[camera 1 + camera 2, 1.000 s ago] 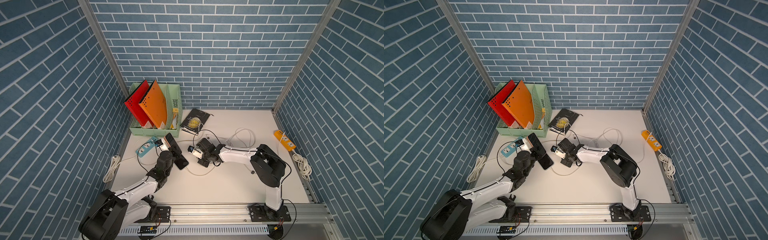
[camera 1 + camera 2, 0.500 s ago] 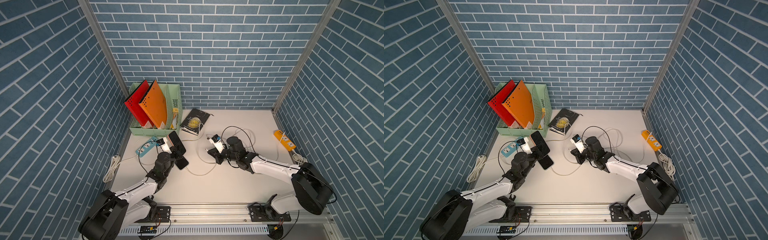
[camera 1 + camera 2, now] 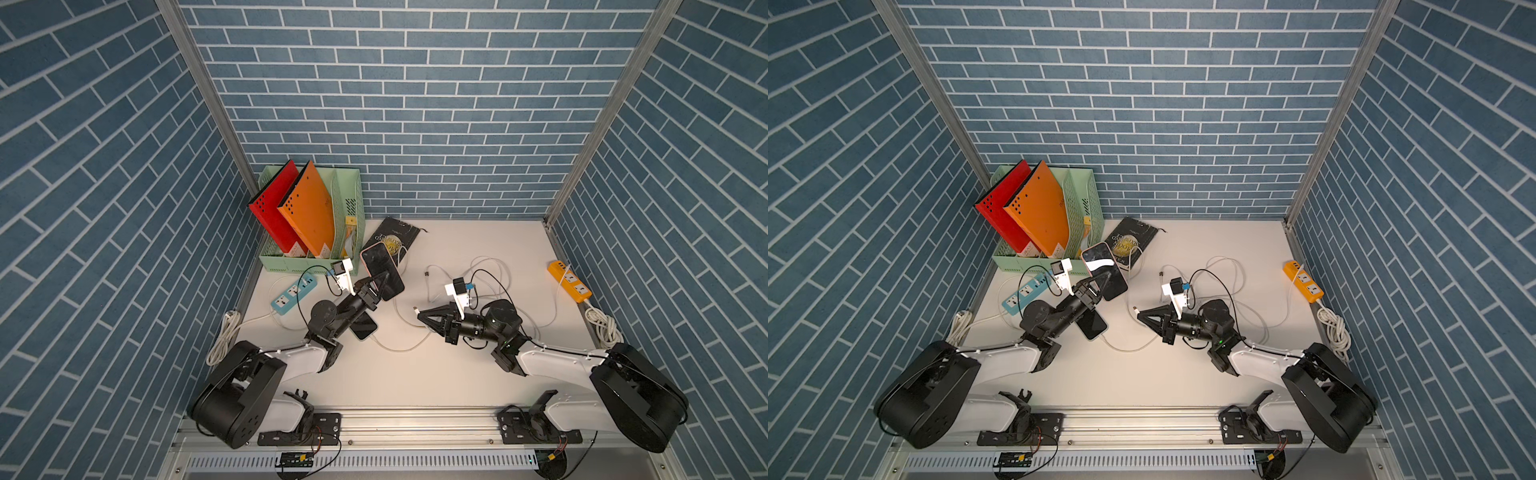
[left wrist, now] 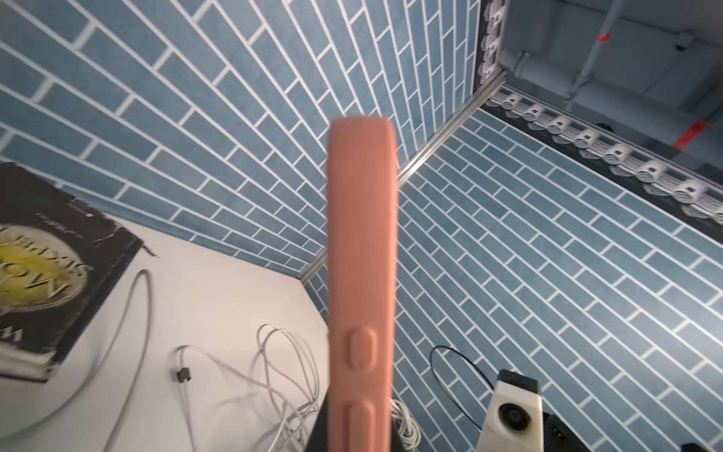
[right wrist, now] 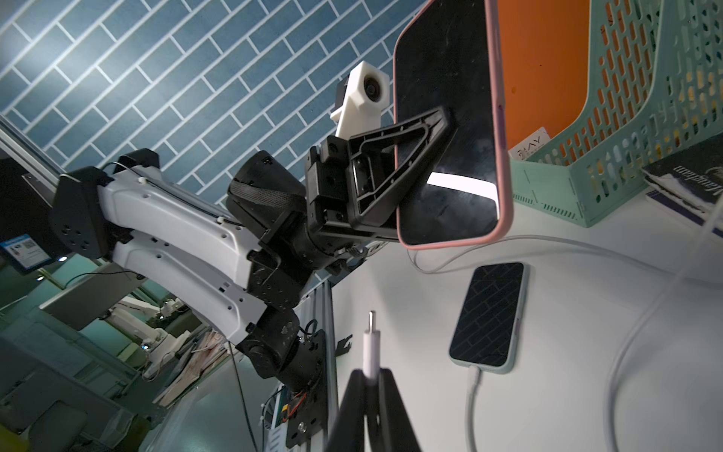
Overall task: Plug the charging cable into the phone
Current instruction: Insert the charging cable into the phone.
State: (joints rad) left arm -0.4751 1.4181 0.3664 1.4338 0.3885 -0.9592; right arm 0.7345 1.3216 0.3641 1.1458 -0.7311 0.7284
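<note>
My left gripper (image 3: 376, 286) (image 3: 1094, 286) is shut on a phone (image 3: 381, 269) (image 3: 1104, 272) in a pink case, held up off the table with its dark screen facing right. The left wrist view shows the phone's pink edge (image 4: 362, 274) end-on. My right gripper (image 3: 419, 312) (image 3: 1139, 314) (image 5: 369, 375) is shut on the white charging cable's plug (image 3: 414, 309) (image 5: 371, 339), whose metal tip points left. The plug is to the right of and below the held phone (image 5: 450, 129), clearly apart from it.
A second phone (image 3: 363, 328) (image 5: 489, 313) lies on the table under the left arm with a cable in it. Loose white cables (image 3: 488, 274) loop at mid-right. Green file holder (image 3: 353, 195), black book (image 3: 392, 239), blue power strip (image 3: 293, 293), orange power strip (image 3: 569, 280).
The left gripper has carried the pink phone up and slightly right. The right arm has swung out to the right and now points its plug left towards the phone.
</note>
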